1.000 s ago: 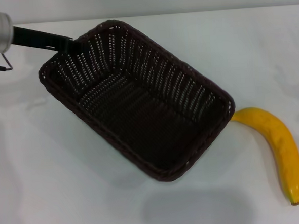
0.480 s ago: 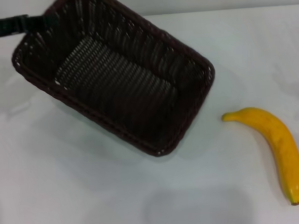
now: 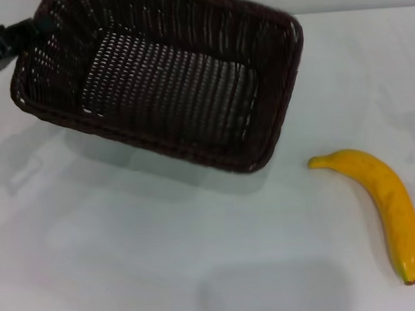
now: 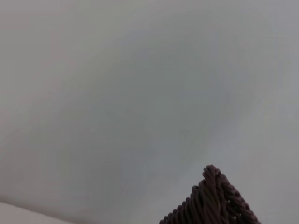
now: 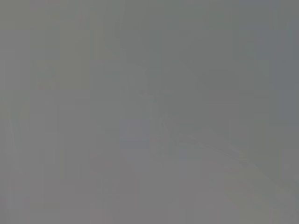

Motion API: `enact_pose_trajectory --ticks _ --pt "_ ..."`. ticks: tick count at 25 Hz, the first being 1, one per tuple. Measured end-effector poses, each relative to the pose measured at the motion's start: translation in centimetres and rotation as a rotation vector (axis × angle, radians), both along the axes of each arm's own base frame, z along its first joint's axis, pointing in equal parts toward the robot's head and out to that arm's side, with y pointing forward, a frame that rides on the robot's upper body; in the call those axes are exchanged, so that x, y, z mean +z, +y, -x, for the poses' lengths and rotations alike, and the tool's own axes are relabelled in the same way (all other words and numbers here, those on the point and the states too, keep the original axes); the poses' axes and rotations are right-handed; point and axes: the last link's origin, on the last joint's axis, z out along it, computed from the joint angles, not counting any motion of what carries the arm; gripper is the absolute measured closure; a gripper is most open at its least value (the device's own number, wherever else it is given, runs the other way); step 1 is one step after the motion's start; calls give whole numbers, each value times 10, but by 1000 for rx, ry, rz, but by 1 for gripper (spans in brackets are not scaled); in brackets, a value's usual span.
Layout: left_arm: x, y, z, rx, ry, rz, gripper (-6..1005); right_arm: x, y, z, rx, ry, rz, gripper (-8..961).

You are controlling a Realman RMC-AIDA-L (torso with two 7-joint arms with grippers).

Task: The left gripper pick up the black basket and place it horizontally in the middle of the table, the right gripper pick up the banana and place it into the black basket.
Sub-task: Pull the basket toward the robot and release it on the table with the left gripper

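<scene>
The black basket (image 3: 168, 87) hangs tilted above the white table (image 3: 164, 257), at the far left-centre, with its shadow on the table below it. Its long side runs nearly across the view. My left gripper (image 3: 18, 34) is shut on the basket's rim at its far left corner. A piece of the braided rim (image 4: 212, 200) shows in the left wrist view. The yellow banana (image 3: 383, 201) lies on the table at the right, apart from the basket. My right gripper is out of view; its wrist view shows only grey.
The table's far edge runs along the top of the head view. Nothing else stands on the white tabletop around the basket and the banana.
The left gripper has lifted the basket off the table and turned it, so its long side lies more across the view. The banana has not moved.
</scene>
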Motion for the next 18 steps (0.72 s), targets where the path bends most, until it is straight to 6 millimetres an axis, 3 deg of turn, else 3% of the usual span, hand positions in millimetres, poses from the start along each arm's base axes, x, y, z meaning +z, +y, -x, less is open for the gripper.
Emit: enact_pose_trajectory --ticks 8,18 --pt "-36 -30 29 178 -134 -106 807 1 0 -3 -16 -9 0 170" --pt "-75 -41 33 279 -170 -67 805 10 11 -5 -38 -41 -6 170"
